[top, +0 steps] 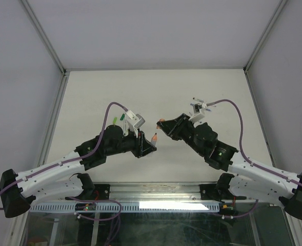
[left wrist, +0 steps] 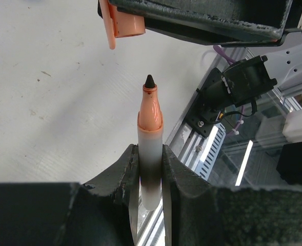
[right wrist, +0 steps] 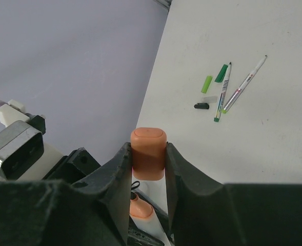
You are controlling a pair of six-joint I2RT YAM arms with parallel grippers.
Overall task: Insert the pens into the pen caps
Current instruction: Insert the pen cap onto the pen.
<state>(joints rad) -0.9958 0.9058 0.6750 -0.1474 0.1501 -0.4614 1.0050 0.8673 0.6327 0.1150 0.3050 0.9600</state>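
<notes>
My left gripper (left wrist: 151, 151) is shut on the pale barrel of an orange-tipped pen (left wrist: 151, 118), whose black nib points up and away. Just beyond the nib hangs an orange pen cap (left wrist: 121, 23), a little to its left and apart from it. My right gripper (right wrist: 148, 148) is shut on that orange cap (right wrist: 148, 154), with the pen's orange shoulder (right wrist: 140, 207) showing below it. From above, the two grippers (top: 148, 143) (top: 163, 124) meet at mid-table, cap (top: 161, 121) facing pen tip (top: 155, 137) across a small gap.
On the table lie a lime green cap (right wrist: 206, 84), a dark green cap (right wrist: 221, 73), a black cap (right wrist: 201, 106) and two thin pens (right wrist: 223, 92) (right wrist: 244, 84). Grey walls close in the table on three sides. A metal rail (top: 156, 206) runs along the near edge.
</notes>
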